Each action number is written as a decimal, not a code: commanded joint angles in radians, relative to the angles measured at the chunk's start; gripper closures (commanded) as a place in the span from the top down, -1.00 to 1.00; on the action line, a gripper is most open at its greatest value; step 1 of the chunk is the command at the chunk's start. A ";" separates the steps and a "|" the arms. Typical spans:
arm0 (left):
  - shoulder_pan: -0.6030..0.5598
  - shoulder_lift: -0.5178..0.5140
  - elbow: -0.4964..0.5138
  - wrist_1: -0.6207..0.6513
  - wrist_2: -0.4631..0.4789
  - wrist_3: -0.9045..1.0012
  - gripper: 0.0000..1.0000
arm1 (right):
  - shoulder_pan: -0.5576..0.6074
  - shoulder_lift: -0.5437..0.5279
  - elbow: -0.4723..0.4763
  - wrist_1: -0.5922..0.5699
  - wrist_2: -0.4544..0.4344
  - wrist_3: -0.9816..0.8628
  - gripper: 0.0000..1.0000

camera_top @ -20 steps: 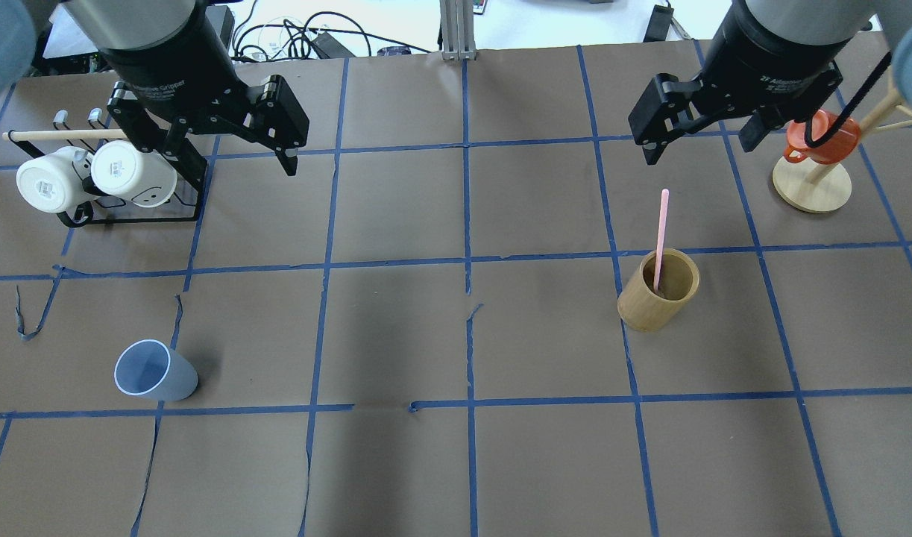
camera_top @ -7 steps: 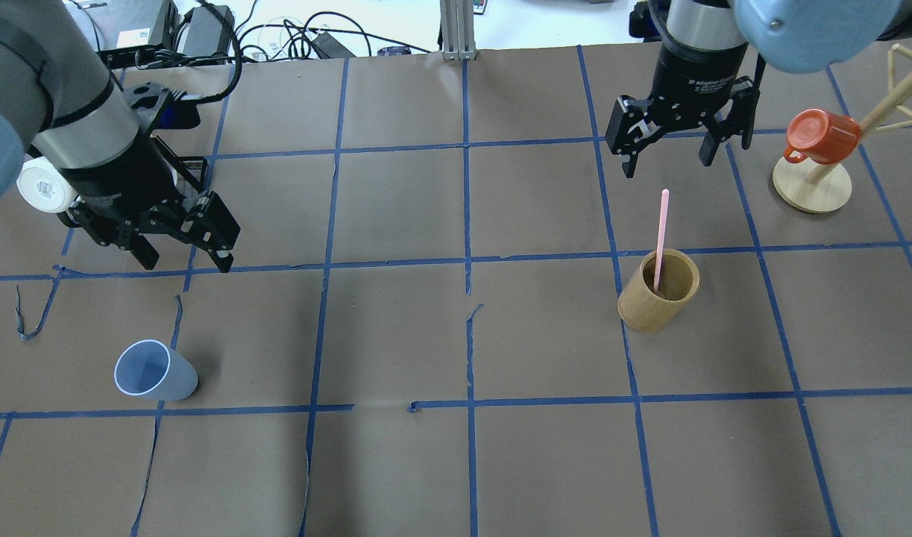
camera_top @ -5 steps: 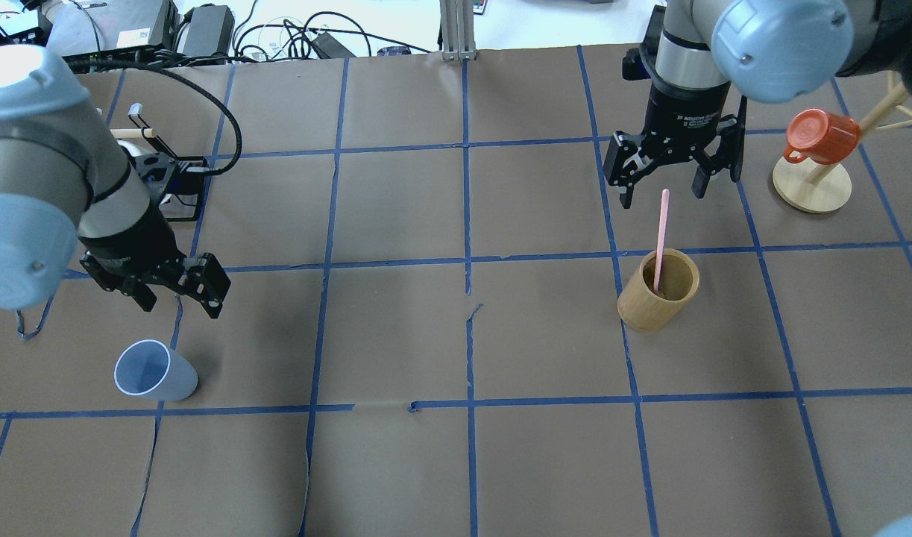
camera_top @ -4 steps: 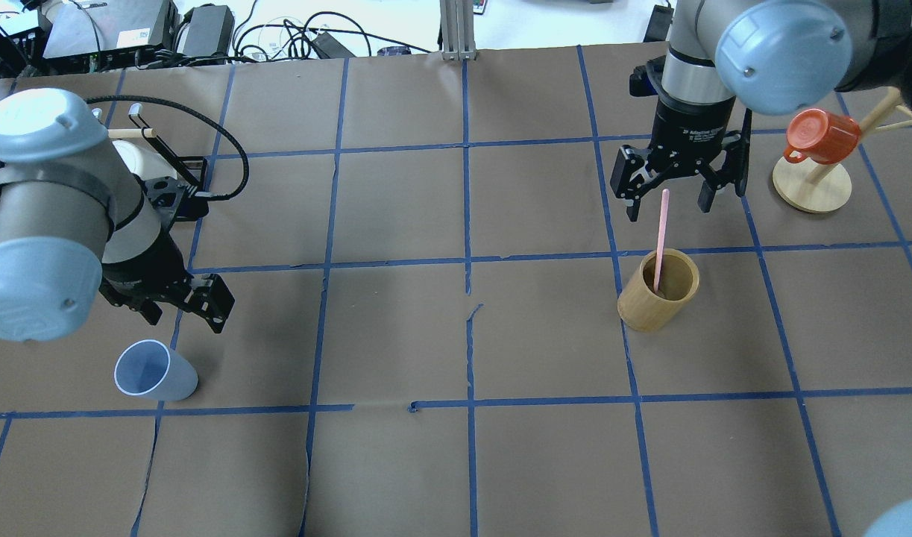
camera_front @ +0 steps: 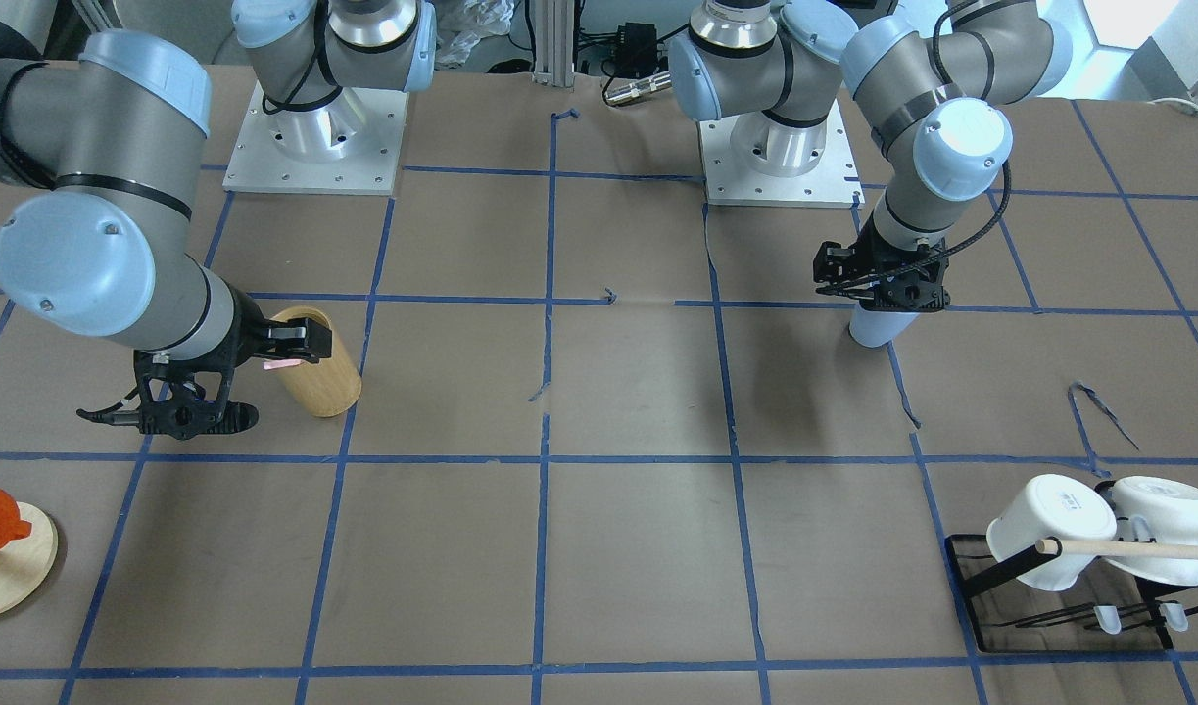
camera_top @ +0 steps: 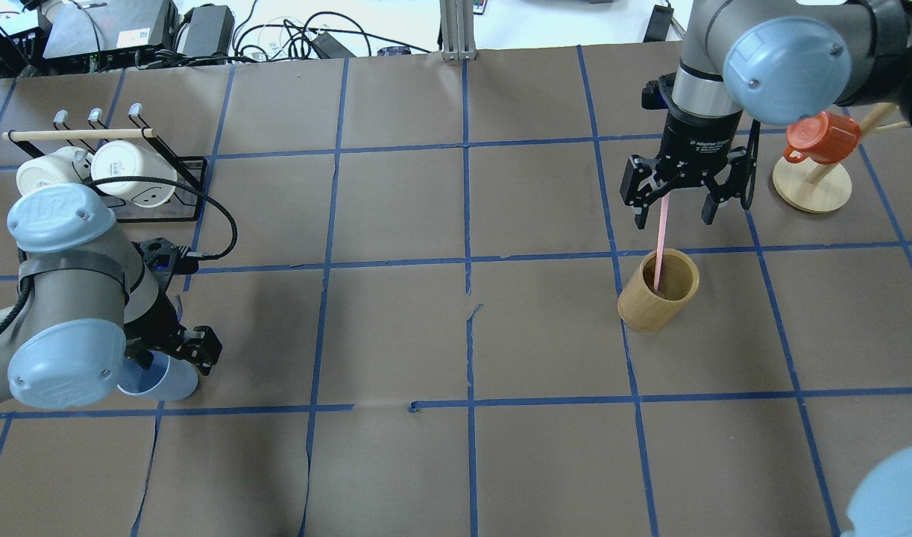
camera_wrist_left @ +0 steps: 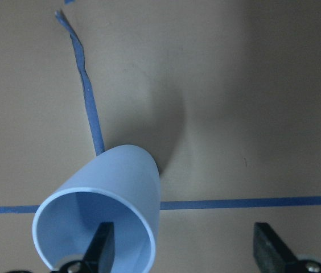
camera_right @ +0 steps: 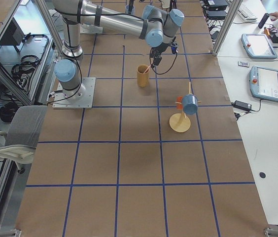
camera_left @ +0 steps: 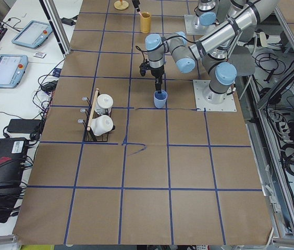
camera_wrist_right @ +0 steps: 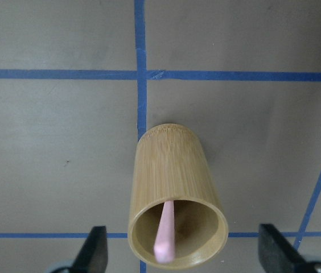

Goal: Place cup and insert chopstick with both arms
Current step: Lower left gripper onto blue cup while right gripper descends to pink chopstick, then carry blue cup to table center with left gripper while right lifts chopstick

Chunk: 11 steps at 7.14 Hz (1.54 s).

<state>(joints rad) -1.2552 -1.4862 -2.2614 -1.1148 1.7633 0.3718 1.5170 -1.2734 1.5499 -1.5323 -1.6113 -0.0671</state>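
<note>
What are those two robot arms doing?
Each arm is about to grab something. The left gripper is open at the pale blue plastic cup, with one finger inside its mouth and the other outside. The right gripper is open too, its fingers on either side of the pink chopstick that stands in the round bamboo holder. Nothing is lifted yet: cup and holder both sit on the brown table.

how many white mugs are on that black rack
2. Both sit on the black rack in the far corner on the robot's left: the outer white mug nearer the table edge, the inner white mug beside it. None looks hidden.
</note>
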 commanded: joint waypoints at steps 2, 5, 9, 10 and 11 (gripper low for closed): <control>0.008 -0.002 -0.012 0.018 0.001 0.009 -1.00 | 0.005 0.028 -0.021 0.012 -0.002 0.003 0.52; 0.001 0.004 0.014 0.059 0.001 -0.014 -1.00 | 0.008 0.016 -0.014 0.053 -0.007 0.001 -0.08; -0.227 -0.057 0.297 -0.198 -0.172 -0.542 -1.00 | 0.017 0.017 -0.022 0.047 0.001 0.001 -0.82; -0.318 -0.095 0.339 -0.191 -0.211 -0.682 -1.00 | 0.017 0.016 -0.022 0.047 0.001 0.001 -1.00; -0.390 -0.144 0.377 -0.177 -0.215 -0.806 -1.00 | 0.017 0.016 -0.022 0.049 0.001 0.001 -1.00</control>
<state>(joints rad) -1.5490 -1.5771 -1.9394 -1.2943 1.5762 -0.2696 1.5339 -1.2575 1.5281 -1.4843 -1.6113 -0.0660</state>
